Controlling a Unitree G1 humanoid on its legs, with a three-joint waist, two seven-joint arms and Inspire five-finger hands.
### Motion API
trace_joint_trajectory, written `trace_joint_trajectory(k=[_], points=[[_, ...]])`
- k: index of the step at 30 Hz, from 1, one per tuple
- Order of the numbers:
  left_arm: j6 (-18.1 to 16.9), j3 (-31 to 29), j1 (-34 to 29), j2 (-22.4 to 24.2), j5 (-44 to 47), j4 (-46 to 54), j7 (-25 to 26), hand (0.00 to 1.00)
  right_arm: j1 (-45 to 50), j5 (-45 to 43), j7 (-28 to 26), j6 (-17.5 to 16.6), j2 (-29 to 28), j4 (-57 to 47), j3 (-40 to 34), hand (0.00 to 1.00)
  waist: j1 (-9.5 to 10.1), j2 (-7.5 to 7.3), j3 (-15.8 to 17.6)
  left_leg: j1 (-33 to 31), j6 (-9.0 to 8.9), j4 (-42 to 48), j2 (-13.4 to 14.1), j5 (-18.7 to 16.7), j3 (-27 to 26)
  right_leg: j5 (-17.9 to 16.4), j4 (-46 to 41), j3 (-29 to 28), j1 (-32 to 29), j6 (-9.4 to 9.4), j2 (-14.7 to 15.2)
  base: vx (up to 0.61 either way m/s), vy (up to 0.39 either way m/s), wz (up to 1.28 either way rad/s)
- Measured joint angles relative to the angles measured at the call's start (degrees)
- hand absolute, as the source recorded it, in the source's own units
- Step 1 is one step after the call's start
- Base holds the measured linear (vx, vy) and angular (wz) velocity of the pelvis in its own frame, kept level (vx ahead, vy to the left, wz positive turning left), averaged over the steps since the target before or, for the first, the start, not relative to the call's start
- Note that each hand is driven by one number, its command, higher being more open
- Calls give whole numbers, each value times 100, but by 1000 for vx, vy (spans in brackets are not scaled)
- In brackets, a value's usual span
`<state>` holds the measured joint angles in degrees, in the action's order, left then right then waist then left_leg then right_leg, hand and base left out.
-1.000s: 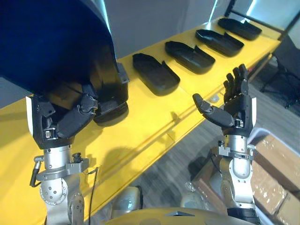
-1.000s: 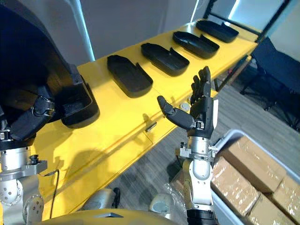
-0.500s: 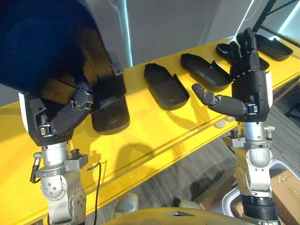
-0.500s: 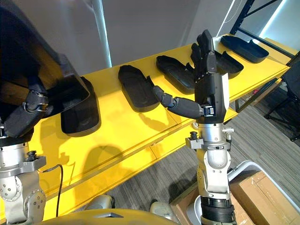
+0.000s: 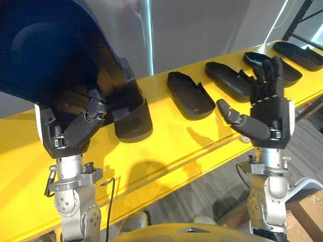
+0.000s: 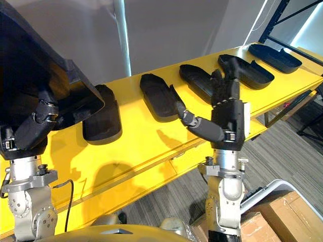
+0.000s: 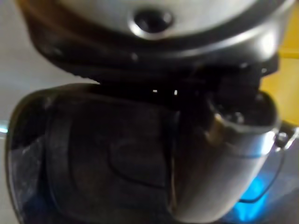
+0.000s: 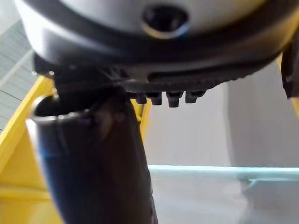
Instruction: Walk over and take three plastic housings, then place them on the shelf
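My left hand is raised close to the camera, its fingers curled round a large black plastic housing that hides the table's left end. The left wrist view shows that housing against the hand. Several more black housings lie in a row on the yellow table: the nearest partly behind the held one, then another, a third and more farther right. My right hand stands upright and open before the table's front edge, holding nothing.
A grey wall runs behind the table. A cardboard box sits in a white bin on the grey floor at the lower right. A black rack stands at the far right.
The whole view has shifted along the table, so the camera moved. My right hand sits higher than half a second ago, still open. The left hand keeps its hold on the housing.
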<state>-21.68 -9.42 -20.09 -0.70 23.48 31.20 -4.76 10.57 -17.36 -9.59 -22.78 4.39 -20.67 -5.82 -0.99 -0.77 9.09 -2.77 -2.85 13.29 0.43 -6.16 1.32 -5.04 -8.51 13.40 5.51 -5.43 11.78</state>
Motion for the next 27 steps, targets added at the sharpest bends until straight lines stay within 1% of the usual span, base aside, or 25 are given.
trace_joint_trajectory(k=[1,2,3,4,5,6,7,8,9,10,11,12,13,15,16,17,18,19,20,21,22,24,25,26,27], points=[[98,0,-94,41,0,-12,91,0,24,5,-59,2,-8,3,35,100,-39,6,4,-83,2,-66,-45,88,115,0,52,225,43,0,-4,-13,-70,81],[183,-18,-103,55,17,-49,102,0,54,20,-57,8,-15,9,27,100,-85,21,14,-171,90,-74,64,39,-57,8,101,459,112,-5,-13,3,-79,118],[276,-31,-90,58,14,-102,73,0,121,22,-3,17,-13,9,-4,100,-112,34,17,-245,105,-57,294,44,-469,26,129,734,195,-28,-25,14,-73,111],[305,-28,-80,58,14,-160,31,0,156,28,41,23,-7,22,-56,100,-108,54,16,-292,153,-32,440,75,-736,30,122,867,225,-33,-32,38,-45,116],[338,-28,-83,62,18,-291,-70,0,177,42,150,31,31,120,-139,100,-71,100,41,-334,215,17,663,127,-1143,22,78,1014,272,-21,-39,43,-11,105],[389,-28,-94,87,30,-379,-133,0,129,95,260,58,119,237,-224,100,-37,218,93,-392,225,128,769,299,-1200,-26,-75,996,266,44,-76,43,25,88],[443,-35,-111,89,44,-391,-148,0,86,134,299,67,169,309,-253,100,-12,263,128,-402,141,163,776,338,-1142,-62,-183,961,248,99,-76,14,68,53],[486,-50,-210,85,48,-402,-163,0,20,138,344,94,246,424,-256,100,52,289,143,-379,64,120,723,393,-1073,-176,-432,803,122,185,-33,-40,91,23],[487,-69,-307,80,50,-402,-177,0,-14,137,380,95,252,425,-257,100,81,255,135,-364,72,-15,636,409,-1072,-337,-648,635,-25,209,56,-48,74,18],[501,-73,-342,83,54,-402,-185,0,-30,139,402,89,246,419,-254,100,76,223,123,-354,39,-125,573,435,-1078,-410,-705,568,-81,196,107,-47,37,17],[529,-82,-378,89,62,-402,-189,0,-40,152,450,82,236,414,-250,100,74,172,134,-230,25,-435,484,606,-1108,-471,-697,484,-106,159,180,-2,-20,11],[534,-72,-422,87,61,-402,-194,0,-23,210,529,81,204,411,-254,100,58,159,136,-118,17,-702,421,791,-1129,-464,-608,480,-92,152,193,0,0,0],[536,-64,-424,87,50,-402,-199,0,-16,270,576,82,179,413,-262,100,45,151,145,-82,-3,-788,413,890,-1144,-440,-552,478,-72,114,193,18,-36,-6],[536,31,-390,80,3,-389,-246,0,46,292,722,81,51,410,-274,100,-85,126,157,-66,-23,-912,419,978,-1155,-329,-340,455,13,-52,150,7,-14,-6],[539,71,-364,71,-29,-389,-269,0,74,292,757,80,-4,403,-289,100,-103,116,163,-43,-22,-966,414,1008,-1165,-308,-297,449,28,-75,146,-26,5,-5],[565,185,-250,52,-176,-389,-291,0,214,294,813,62,-87,370,-352,100,-123,106,169,-3,-15,-1094,409,1072,-1185,-252,-194,444,54,-62,122,-38,18,-2],[568,294,-162,4,-183,-388,-308,0,342,300,847,61,-135,336,-373,100,-139,96,168,19,-52,-1233,389,1114,-1186,-238,-134,440,65,-62,112,-55,23,7],[571,401,-45,-52,-181,-387,-336,0,496,330,873,61,-227,257,-375,100,-208,84,172,19,-17,-1398,356,1185,-1150,-311,-106,409,54,25,92,-47,18,20],[575,443,-1,-61,-172,-387,-346,0,563,370,906,61,-264,211,-373,100,-265,85,173,20,7,-1470,333,1243,-1091,-401,-107,355,45,69,69,-40,4,41],[580,533,52,-56,-149,-387,-403,0,707,490,1026,57,-285,113,-353,100,-367,100,169,35,22,-1595,300,1344,-979,-498,-123,224,20,81,-4,-20,-11,50],[579,615,76,-59,-129,-387,-489,0,804,579,1085,53,-285,40,-338,100,-400,112,170,23,35,-1679,275,1424,-885,-540,-183,156,-42,83,-35,-14,-14,43],[582,693,41,-65,-117,-389,-524,0,833,577,1074,52,-281,28,-310,100,-357,114,181,20,26,-1657,290,1504,-870,-513,-294,140,-66,35,-45,8,-18,15],[582,690,3,-67,-117,-390,-481,0,832,577,1025,30,-273,29,-293,100,-353,118,184,19,13,-1577,301,1500,-839,-512,-366,8,-59,33,-64,17,-20,9],[582,689,-9,-67,-111,-390,-442,0,831,560,984,2,-257,29,-292,100,-345,125,197,11,-7,-1498,312,1462,-804,-513,-399,-56,-42,36,-78,6,-15,6],[580,666,-33,-64,-102,-390,-364,0,817,499,874,-65,-210,29,-285,100,-286,140,230,-47,-30,-1232,343,1327,-774,-543,-476,-172,-25,56,-99,0,0,0]])
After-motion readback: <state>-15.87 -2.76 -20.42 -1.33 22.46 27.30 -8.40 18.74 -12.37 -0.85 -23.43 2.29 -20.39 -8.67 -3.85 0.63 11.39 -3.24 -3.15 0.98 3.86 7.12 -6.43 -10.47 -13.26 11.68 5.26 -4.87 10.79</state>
